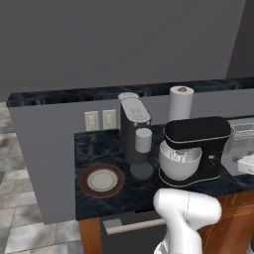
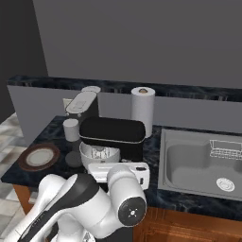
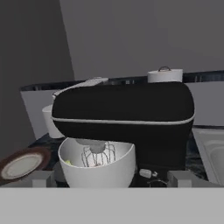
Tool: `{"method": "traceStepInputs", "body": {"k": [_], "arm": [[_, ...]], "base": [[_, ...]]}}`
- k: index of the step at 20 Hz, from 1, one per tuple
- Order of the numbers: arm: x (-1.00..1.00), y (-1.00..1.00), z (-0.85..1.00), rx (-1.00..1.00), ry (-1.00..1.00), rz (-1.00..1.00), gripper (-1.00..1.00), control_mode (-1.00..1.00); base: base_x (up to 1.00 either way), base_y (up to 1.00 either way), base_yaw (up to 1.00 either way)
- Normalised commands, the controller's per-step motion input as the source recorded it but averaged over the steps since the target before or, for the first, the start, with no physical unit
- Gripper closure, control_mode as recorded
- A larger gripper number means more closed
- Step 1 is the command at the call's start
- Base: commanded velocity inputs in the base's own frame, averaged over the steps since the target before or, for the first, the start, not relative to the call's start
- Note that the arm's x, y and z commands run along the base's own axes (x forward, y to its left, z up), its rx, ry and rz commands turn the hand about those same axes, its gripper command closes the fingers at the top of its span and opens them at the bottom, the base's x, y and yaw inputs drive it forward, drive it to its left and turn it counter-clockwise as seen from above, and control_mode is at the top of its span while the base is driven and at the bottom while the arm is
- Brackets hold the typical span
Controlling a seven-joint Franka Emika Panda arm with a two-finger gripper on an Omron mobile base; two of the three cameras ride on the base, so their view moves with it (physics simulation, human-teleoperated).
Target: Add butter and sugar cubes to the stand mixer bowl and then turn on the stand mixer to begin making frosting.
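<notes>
**Hand view: lining up on the mixer switch**

Hand view, left to right: one plate (image 3: 22, 164), one stand mixer bowl (image 3: 98, 168) holding a yellowish bit, under one stand mixer (image 3: 127, 111). My pincer (image 3: 111, 179) gapes wide, empty. I should aim carefully at the small control (image 3: 146, 173) by the base.

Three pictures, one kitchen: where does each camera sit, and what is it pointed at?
Left base view: rides behind the arm on its left, looking forward and down at the counter with the plate, coffee machine and stand mixer; the white arm rises at the lower right.
Right base view: behind on the right, taking in the sink too; the arm rises at the lower left.
Hand view: looks along the open gripper, level at the stand mixer bowl.
All three share the mixer, bowl and plate.
</notes>
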Motion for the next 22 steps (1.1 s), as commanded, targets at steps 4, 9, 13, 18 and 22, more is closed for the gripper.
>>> {"method": "traceStepInputs", "body": {"k": [4, 9, 13, 18, 22], "arm": [[0.32, 0.05, -0.17, 0.02, 0.00, -0.15, -1.00, -1.00], [0.03, 0.01, -0.40, 0.02, 0.00, -0.06, -1.00, -1.00], [0.00, 0.05, -0.41, 0.00, 0.00, -0.07, -1.00, -1.00], [0.04, 0.02, -0.33, 0.00, -0.03, -0.03, -1.00, -1.00], [0.13, 0.02, -0.25, 0.00, -0.06, -0.05, -1.00, -1.00]], "base": [[0.00, 0.00, 0.00], [0.00, 0.00, 0.00], [0.00, 0.00, 0.00], [0.00, 0.00, 0.00], [0.00, 0.00, 0.00]]}}
